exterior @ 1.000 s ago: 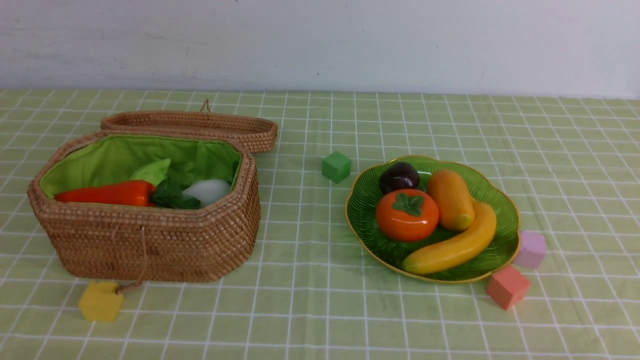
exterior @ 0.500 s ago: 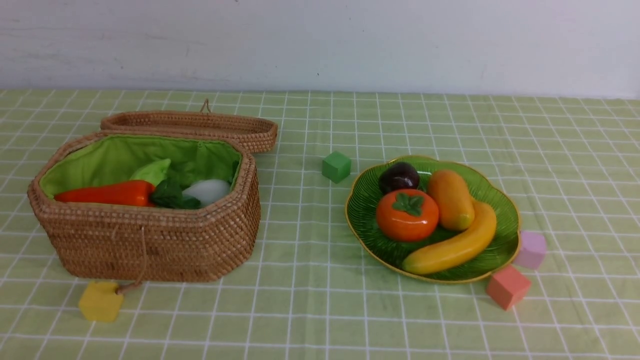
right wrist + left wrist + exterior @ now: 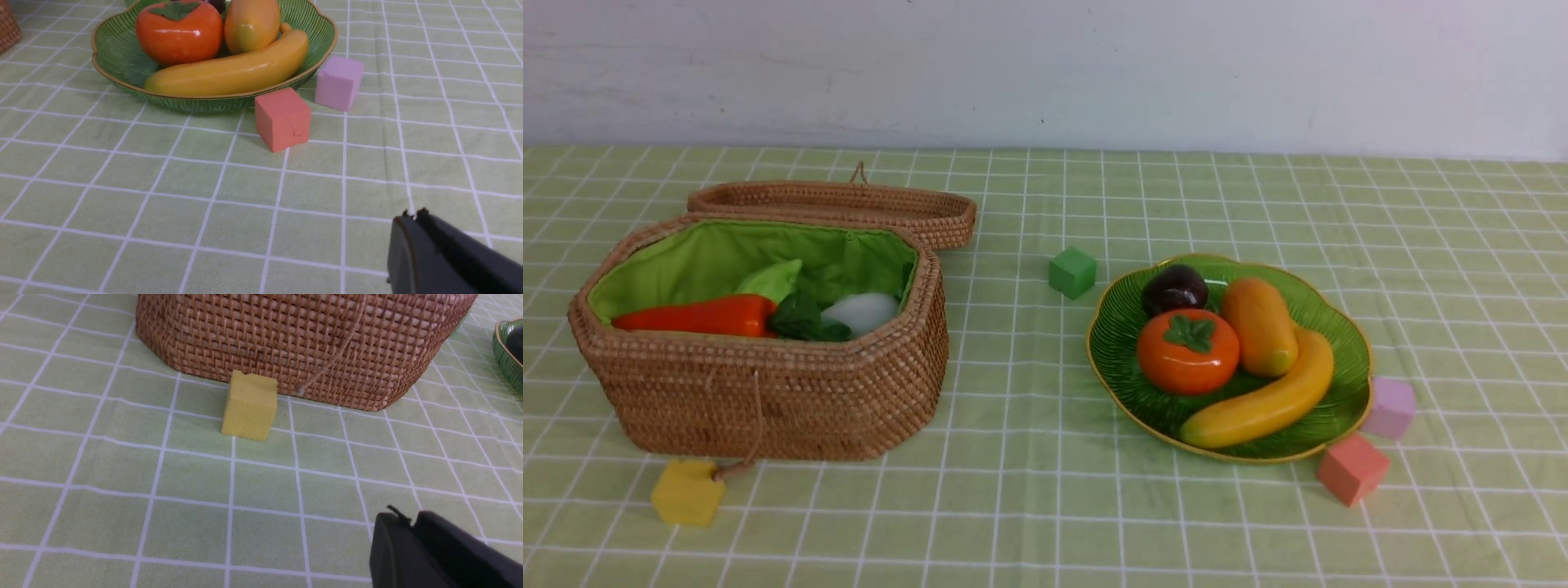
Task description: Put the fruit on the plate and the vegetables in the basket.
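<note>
The wicker basket (image 3: 768, 392) stands open at the left, and a red-orange carrot (image 3: 694, 315), a light green gourd (image 3: 772, 280) and a white radish (image 3: 862, 312) lie in its green lining. On the green plate (image 3: 1119, 343) at the right rest a persimmon (image 3: 1187, 351), a dark mangosteen (image 3: 1174, 289), a mango (image 3: 1258, 325) and a banana (image 3: 1266, 402). Neither arm shows in the front view. My left gripper (image 3: 410, 518) hovers shut and empty over the cloth, short of the basket (image 3: 306, 335). My right gripper (image 3: 412, 215) is shut and empty, short of the plate (image 3: 118, 57).
The basket's lid (image 3: 833, 208) lies behind it. A yellow cube (image 3: 687, 491) sits at the basket's front. A green cube (image 3: 1072, 272) stands between basket and plate. A lilac cube (image 3: 1390, 407) and a salmon cube (image 3: 1352, 468) touch the plate's right side.
</note>
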Robot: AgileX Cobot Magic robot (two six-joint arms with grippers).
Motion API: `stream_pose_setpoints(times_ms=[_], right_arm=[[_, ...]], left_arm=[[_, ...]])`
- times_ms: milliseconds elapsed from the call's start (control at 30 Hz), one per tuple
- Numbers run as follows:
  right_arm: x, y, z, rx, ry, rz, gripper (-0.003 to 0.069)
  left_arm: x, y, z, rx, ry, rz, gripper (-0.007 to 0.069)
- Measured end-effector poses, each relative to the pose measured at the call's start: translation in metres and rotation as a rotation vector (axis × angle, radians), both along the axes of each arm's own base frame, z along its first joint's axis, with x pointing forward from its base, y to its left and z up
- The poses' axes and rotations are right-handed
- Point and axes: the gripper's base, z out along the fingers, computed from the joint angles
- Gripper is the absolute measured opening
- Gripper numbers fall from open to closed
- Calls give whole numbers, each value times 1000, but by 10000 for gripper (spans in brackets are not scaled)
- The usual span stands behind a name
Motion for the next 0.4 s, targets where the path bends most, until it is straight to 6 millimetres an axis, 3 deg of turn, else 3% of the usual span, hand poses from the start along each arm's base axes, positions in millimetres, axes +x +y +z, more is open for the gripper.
stream_pose_setpoints(times_ms=[400], right_arm=[[0,0,0,0,0,0,14]], left_arm=[[0,0,0,0,0,0,59]])
